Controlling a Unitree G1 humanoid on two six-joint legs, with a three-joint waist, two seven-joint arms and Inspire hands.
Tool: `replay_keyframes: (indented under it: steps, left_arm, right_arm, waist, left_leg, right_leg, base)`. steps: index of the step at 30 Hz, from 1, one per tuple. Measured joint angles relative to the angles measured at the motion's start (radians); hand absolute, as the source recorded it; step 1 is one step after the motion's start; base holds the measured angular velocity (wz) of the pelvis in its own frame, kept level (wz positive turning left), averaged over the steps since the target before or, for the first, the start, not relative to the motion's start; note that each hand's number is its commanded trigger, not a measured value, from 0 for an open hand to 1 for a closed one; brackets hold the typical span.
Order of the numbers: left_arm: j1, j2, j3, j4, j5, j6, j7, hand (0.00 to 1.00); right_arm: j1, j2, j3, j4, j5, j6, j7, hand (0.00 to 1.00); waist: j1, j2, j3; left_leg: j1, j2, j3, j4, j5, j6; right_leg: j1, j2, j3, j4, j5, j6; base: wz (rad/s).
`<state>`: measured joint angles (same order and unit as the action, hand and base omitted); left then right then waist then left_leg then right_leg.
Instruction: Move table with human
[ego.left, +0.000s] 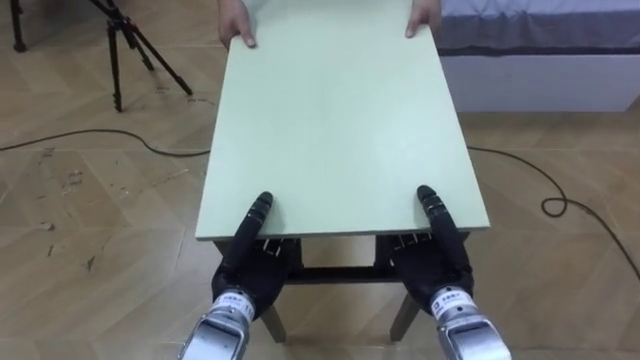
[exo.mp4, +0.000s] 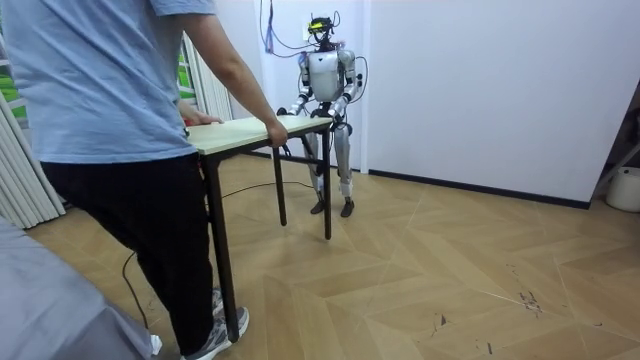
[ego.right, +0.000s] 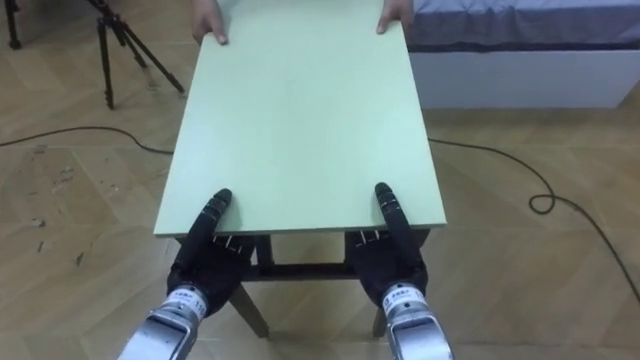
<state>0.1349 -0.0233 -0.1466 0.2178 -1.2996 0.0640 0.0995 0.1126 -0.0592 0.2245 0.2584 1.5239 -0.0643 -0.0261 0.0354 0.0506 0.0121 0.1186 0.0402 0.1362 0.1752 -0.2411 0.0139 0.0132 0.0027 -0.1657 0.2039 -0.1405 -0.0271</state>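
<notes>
Soft, even indoor light, faint shadows.

No legible text or numbers

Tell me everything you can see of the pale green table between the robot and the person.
The pale green rectangular table has a smooth, matte, bare top on dark legs with a crossbar. Its top is level, over a wooden floor. The robot's left hand and right hand pinch its near edge, thumbs on top; the person's hands hold the far edge.
</notes>
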Motion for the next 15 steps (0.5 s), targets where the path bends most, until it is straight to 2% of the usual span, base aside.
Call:
replay_keyframes:
  steps: [5, 9, 13, 15]
  left_arm:
    - [0.040, 0.009, -0.019, -0.047, 0.005, -0.013, -0.001, 1.00]
    - [0.097, 0.016, -0.066, -0.089, 0.007, -0.051, -0.003, 1.00]
    - [0.127, 0.023, -0.094, -0.112, 0.007, -0.069, -0.003, 1.00]
    - [0.142, 0.029, -0.098, -0.124, 0.007, -0.079, -0.006, 1.00]
  right_arm:
    - [0.042, 0.005, 0.014, -0.041, -0.002, -0.013, 0.005, 1.00]
    - [0.107, -0.009, 0.031, -0.094, -0.004, -0.038, 0.018, 1.00]
    - [0.139, -0.020, 0.049, -0.121, -0.012, -0.068, 0.022, 1.00]
    - [0.143, -0.021, 0.067, -0.121, -0.011, -0.081, 0.028, 1.00]
  waist:
    - [-0.002, -0.004, -0.0026]
    - [-0.003, -0.012, -0.0080]
    - [-0.001, -0.013, -0.0072]
    - [-0.003, -0.020, -0.0030]
  left_leg:
    - [-0.003, 0.000, 0.002, -0.011, 0.000, 0.000]
    - [-0.001, -0.001, 0.004, -0.012, 0.000, 0.000]
    - [-0.001, -0.001, 0.012, -0.012, 0.000, 0.000]
    - [-0.002, -0.002, 0.019, -0.013, 0.000, 0.000]
  right_leg:
    - [-0.009, 0.000, 0.002, 0.001, 0.000, 0.000]
    - [-0.008, 0.002, 0.006, 0.001, 0.000, 0.000]
    - [-0.010, 0.002, 0.025, 0.001, 0.000, 0.000]
    - [-0.011, 0.002, 0.025, 0.001, 0.000, 0.000]
  base:
    - [0.00]
    - [-0.01]
    - [-0.06]
    - [-0.09]
